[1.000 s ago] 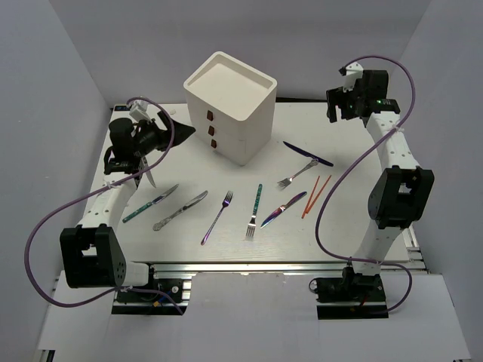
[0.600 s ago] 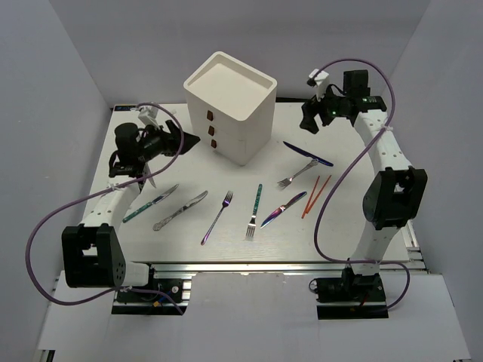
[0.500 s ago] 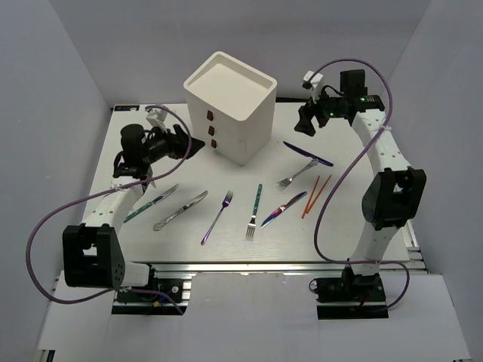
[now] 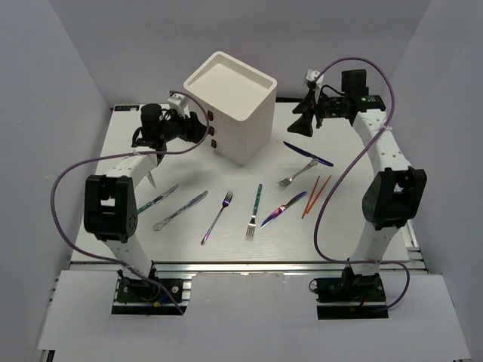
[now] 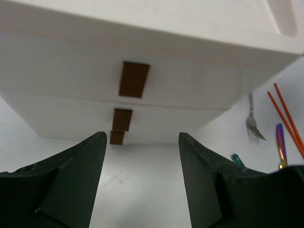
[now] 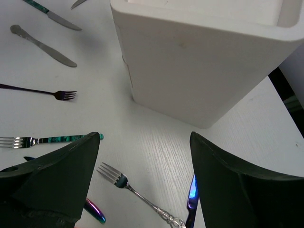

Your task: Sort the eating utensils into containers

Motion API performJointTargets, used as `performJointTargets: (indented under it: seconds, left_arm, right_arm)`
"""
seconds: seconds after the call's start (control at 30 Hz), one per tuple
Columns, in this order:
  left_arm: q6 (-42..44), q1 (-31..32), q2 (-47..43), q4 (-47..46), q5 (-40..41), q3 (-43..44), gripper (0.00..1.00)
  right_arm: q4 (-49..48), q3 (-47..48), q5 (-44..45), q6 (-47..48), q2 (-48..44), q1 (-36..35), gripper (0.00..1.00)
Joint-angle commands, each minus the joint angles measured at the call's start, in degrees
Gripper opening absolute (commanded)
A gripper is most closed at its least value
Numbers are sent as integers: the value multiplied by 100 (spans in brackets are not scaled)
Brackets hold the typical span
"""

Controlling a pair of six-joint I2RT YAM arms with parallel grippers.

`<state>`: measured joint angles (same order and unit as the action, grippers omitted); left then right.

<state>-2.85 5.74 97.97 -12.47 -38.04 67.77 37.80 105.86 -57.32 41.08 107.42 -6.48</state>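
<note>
You'll see the bare surface of the white table (image 4: 181,241) between the left fingers (image 5: 71,185) in the left wrist view. Its faintly grained top shows between the right fingers (image 6: 52,185) in the right wrist view. Pale grey walls (image 4: 68,75) stand beyond both pairs of fingers and out to either side, and a silver rail (image 4: 249,266) runs along the table's near edge, well behind them.

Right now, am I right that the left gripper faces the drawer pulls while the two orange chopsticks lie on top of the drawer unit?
No: the chopsticks lie on the table, right of the drawer unit, as the top external view shows. The left gripper does face the pulls.
</note>
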Motion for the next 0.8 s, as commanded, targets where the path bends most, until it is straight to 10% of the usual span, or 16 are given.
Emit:
performJointTargets:
  seconds: [0.0, 0.33, 0.67, 0.77]
  left_arm:
    - [224, 103, 291, -124, 16, 631, 73]
    - [145, 410, 960, -124, 463, 1423, 67]
    - [39, 463, 794, -27, 1079, 1310, 0]
    - [92, 463, 513, -27, 1220, 1046, 0]
  right_arm:
    - [-326, 154, -280, -223, -63, 15, 83]
    - [-431, 75, -315, -328, -89, 68, 83]
    - [-476, -39, -394, -425, -107, 94, 83]
    - [-449, -83, -376, -425, -116, 94, 82]
